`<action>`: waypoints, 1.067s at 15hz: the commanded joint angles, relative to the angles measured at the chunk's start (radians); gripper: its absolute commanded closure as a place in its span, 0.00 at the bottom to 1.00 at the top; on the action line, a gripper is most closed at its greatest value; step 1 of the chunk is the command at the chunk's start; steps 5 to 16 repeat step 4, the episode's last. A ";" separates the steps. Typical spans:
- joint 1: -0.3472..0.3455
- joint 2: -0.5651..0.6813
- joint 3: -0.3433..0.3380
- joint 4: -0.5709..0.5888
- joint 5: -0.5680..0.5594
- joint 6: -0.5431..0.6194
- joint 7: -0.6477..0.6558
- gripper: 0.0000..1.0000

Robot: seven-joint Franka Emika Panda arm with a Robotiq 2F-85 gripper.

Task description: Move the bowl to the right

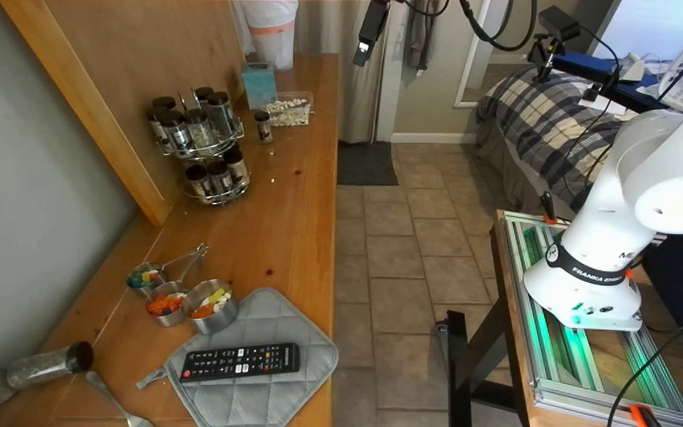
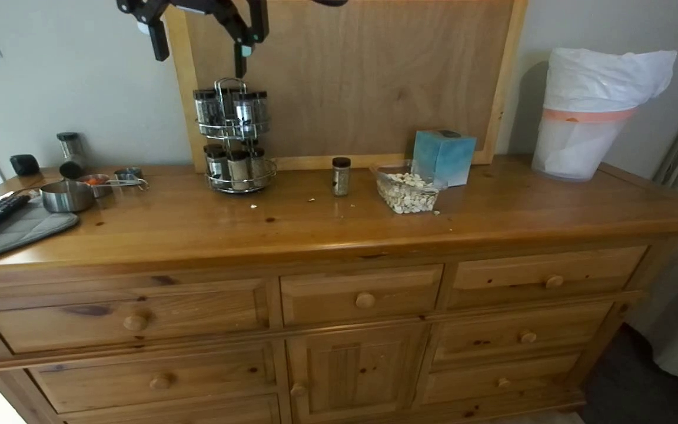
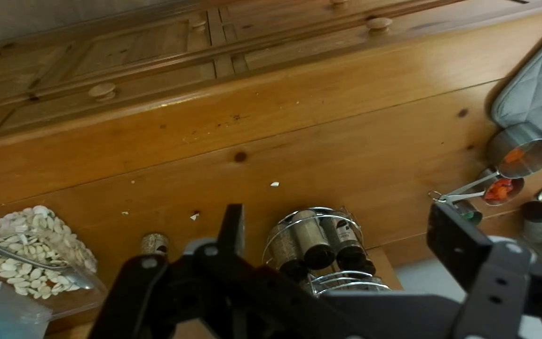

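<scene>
The bowl is a small clear container [image 1: 288, 112] of pale cream-white pieces on the wooden dresser top, beside a blue tissue box. It also stands right of centre in an exterior view [image 2: 407, 194]. In the wrist view the bowl [image 3: 31, 249] is at the lower left, outside the jaws. My gripper [image 2: 201, 63] is open and empty, raised above the dresser at the height of the top of the jar rack. In the wrist view its two fingers [image 3: 335, 212] are wide apart, with the jar rack seen beyond them. Only a fingertip part [image 1: 365, 50] shows at the top of an exterior view.
A two-tier jar rack [image 2: 238, 141] stands left of the bowl. A lone jar [image 2: 341, 176] stands between them. The blue tissue box [image 2: 444, 156] is close behind the bowl. A white bin [image 2: 586, 135] stands farther right. Measuring cups [image 1: 214, 308] and a remote [image 1: 241, 362] lie at the other end.
</scene>
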 commanded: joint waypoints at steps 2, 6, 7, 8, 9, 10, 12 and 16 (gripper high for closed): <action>0.045 0.008 -0.047 0.007 -0.012 0.001 0.008 0.00; 0.045 0.020 -0.049 0.010 -0.011 0.002 0.007 0.00; 0.045 0.020 -0.049 0.010 -0.011 0.002 0.007 0.00; 0.045 0.020 -0.049 0.010 -0.011 0.002 0.007 0.00; 0.045 0.020 -0.049 0.010 -0.011 0.002 0.007 0.00; 0.045 0.020 -0.049 0.010 -0.011 0.002 0.007 0.00; 0.045 0.020 -0.049 0.010 -0.011 0.002 0.007 0.00; 0.045 0.020 -0.049 0.010 -0.011 0.002 0.007 0.00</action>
